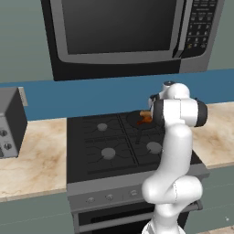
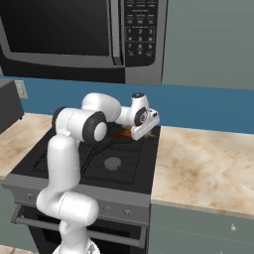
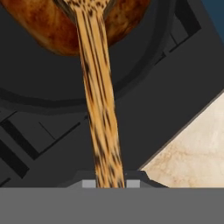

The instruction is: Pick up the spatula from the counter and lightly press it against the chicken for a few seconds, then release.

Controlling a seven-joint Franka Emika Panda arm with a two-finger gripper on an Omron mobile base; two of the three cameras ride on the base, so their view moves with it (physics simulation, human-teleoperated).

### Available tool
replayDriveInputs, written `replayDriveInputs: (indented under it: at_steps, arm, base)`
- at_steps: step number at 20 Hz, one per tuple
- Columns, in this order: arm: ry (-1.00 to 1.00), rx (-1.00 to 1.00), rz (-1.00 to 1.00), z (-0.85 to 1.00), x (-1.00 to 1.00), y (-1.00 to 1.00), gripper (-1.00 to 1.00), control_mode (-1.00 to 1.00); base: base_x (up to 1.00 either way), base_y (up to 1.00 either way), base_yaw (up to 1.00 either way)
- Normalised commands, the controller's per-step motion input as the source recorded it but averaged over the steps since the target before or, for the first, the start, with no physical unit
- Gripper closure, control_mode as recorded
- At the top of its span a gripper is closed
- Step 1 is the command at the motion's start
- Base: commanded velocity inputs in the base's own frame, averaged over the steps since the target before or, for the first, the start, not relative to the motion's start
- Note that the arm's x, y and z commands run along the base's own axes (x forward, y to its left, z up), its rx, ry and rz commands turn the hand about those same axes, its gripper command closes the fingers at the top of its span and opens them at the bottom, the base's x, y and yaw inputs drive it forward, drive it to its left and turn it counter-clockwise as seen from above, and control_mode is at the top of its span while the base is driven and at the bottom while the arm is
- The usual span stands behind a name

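A long, flat wooden spatula (image 3: 97, 113) runs up the middle of the hand view, honey-coloured and speckled with dark brown flecks like burnt grain. Its handle is narrow and straight, widening slightly toward a rounded blade at the far end. The blade lies against a piece of chicken (image 3: 43, 30), a lumpy, glossy mass browned to deep orange and rust. The chicken sits in a round, matt black pan (image 3: 52, 83) with a low, smooth rim, placed on the back right burner of the stove (image 1: 105, 137). The gripper (image 3: 110, 183) is closed tightly on the near end of the spatula handle, pinching it between its two fingertips, and hangs low over the stove's back right corner. The stove top is flat black, crossed by angular dark grates, with pale round burner caps and a grey metal front edge with knobs. On either side of the stove lies a counter (image 3: 192, 153) of mottled beige stone. Above the stove hangs a boxy grey microwave (image 1: 123, 32) with a dark window.
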Motion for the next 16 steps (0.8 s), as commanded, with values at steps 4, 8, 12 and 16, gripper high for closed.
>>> replayDriveInputs:
  at_steps: [4,8,12,16]
  arm:
    - [0.00,-0.03,0.00,-0.05,0.03,-0.09,1.00,-1.00]
    - [0.00,-0.02,0.00,-0.05,0.00,-0.03,1.00,-1.00]
    - [0.00,-0.01,0.00,-0.07,0.00,0.00,1.00,-1.00]
    - [0.00,-0.01,0.00,-0.08,0.00,0.00,1.00,-1.00]
  base:
    - [0.00,0.00,0.00]
    - [0.00,0.00,0.00]
    - [0.00,0.00,0.00]
    - [0.00,0.00,0.00]
